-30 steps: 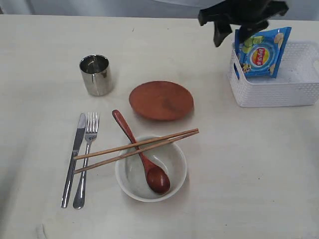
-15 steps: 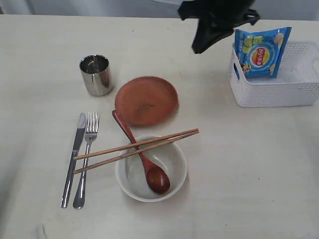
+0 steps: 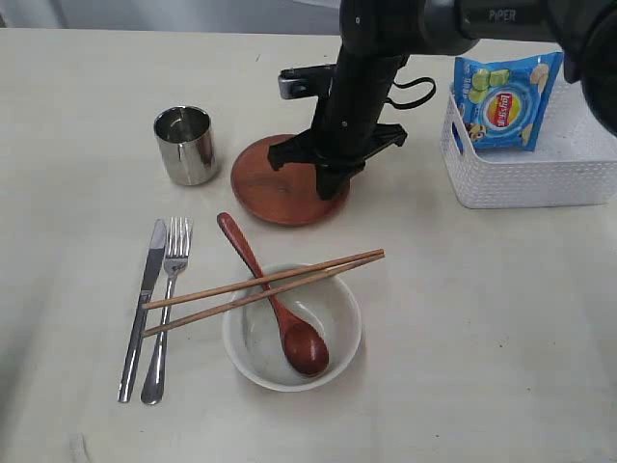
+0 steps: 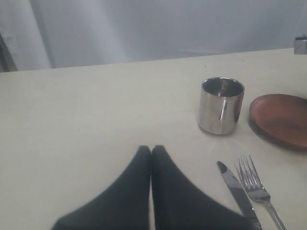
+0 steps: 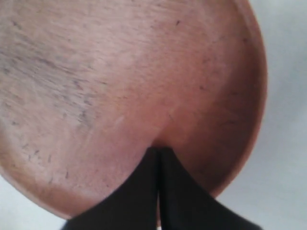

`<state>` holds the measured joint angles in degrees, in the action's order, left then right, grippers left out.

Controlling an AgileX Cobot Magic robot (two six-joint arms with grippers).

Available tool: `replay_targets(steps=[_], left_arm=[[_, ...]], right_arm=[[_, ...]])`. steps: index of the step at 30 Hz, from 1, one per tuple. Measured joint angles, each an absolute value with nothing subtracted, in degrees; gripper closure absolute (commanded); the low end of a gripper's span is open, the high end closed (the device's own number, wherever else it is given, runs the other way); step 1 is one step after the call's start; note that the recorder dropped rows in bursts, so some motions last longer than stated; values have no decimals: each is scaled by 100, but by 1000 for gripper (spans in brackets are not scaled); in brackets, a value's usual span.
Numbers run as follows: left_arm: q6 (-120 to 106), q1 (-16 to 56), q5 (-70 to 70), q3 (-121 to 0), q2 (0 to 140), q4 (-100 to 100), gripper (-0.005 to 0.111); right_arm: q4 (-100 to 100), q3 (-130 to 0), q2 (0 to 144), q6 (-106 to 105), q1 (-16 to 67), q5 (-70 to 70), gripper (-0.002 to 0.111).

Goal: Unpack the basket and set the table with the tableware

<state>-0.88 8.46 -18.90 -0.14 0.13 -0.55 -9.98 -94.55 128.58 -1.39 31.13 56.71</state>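
My right gripper (image 3: 329,190) is pinching fully closed with nothing between its fingers, tips touching the brown wooden plate (image 3: 268,188), which is lying on the table (image 3: 482,328) just right of the steel cup (image 3: 184,145).

The right arm (image 3: 386,39) is glossy black, with white "PiPER" lettering (image 3: 508,14); a thin black cable (image 3: 431,90) loops beside it; left hand (image 4: 151,149) and right hand (image 5: 159,151) have matte black wedge-shaped fingers.
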Motion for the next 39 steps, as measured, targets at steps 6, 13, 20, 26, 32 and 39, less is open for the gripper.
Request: replay_targets(steps=[6,13,20,26,32,39], left_arm=[[-88,846,-1890,-14,13,-55,107],[-88,846,-1890,-14,13,-55,107],[-88,846,-1890,-14,13,-55,107],[-88,846,-1890,-14,13,-55,107],[-88,846,-1890,-14,13,-55,107],[-88,846,-1890,-14,13,-55,107]], right_arm=[[-831,-9455,12858,0,3113,5671,109],[-699,-9455,12773,0,3113,5649,109],[-635,-9455,12014,0,3057,5345,96],[-647,-9455,11274,0,2319,5498,46],[-345,-9455,10918,288,1252,5775,43],[-204,-9455,11035,-338,1125,5776,43]])
